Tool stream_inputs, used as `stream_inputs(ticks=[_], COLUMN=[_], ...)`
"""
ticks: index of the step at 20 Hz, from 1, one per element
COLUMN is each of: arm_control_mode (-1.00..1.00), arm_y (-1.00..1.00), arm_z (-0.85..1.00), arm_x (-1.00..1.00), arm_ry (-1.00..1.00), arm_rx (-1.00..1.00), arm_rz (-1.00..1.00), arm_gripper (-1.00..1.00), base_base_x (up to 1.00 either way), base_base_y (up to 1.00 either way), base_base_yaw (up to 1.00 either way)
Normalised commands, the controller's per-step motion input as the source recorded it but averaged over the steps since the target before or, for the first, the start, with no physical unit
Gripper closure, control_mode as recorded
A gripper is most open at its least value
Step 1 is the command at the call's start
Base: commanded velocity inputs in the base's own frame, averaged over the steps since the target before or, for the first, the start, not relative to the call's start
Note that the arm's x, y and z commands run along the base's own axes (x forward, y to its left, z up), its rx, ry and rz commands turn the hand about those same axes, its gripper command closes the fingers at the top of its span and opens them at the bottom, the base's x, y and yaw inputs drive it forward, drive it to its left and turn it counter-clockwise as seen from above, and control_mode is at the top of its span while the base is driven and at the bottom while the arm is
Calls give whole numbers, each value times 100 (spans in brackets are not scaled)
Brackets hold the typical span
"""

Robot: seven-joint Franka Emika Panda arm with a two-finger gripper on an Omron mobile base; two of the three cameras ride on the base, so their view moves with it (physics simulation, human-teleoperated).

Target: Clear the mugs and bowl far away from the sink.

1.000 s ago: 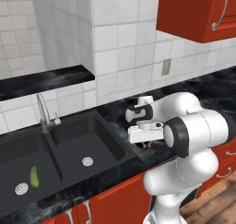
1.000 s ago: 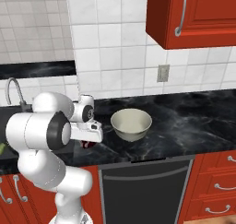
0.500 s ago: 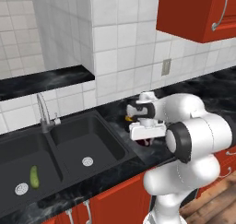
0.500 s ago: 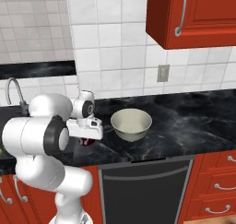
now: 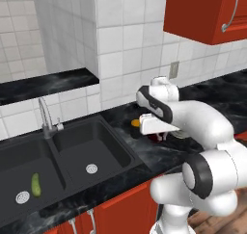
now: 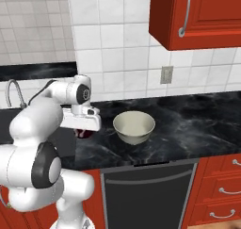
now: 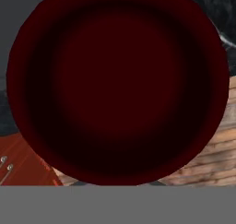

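Hand view: round dark-red mug (image 7: 117, 85) interior, mouth facing the camera, right up against it. Gripper (image 6: 84, 131) is clamped on that mug, held just above the glossy black marble counter (image 6: 188, 124). Second mug (image 5: 137, 127), black with an orange inside, sits upright just beside it. Cream glossy bowl (image 6: 134, 126) stands near, away from the black double sink (image 5: 72, 156).

The surface (image 6: 188, 124) looks like shiny black stone with white veins. The bowl (image 6: 134, 126) is smooth, glossy cream. The faucet (image 5: 46, 117) is shiny metal. The sink (image 5: 72, 156) is matt black. The dark red mug (image 7: 117, 85) looks smooth.
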Motion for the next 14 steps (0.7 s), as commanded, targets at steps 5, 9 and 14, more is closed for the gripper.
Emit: stream_inputs(ticks=[5,9,14], arm_control_mode=[-100,-100,-100], arm_y=[0,0,0], arm_z=[95,74,75], arm_x=[-43,-67,-70], arm_ry=[2,-17,-24], arm_rx=[-2,0,0], arm_rz=[0,0,0], arm_gripper=[100,100,100], base_base_x=[0,0,0], base_base_y=[0,0,0], base_base_yaw=[0,0,0])
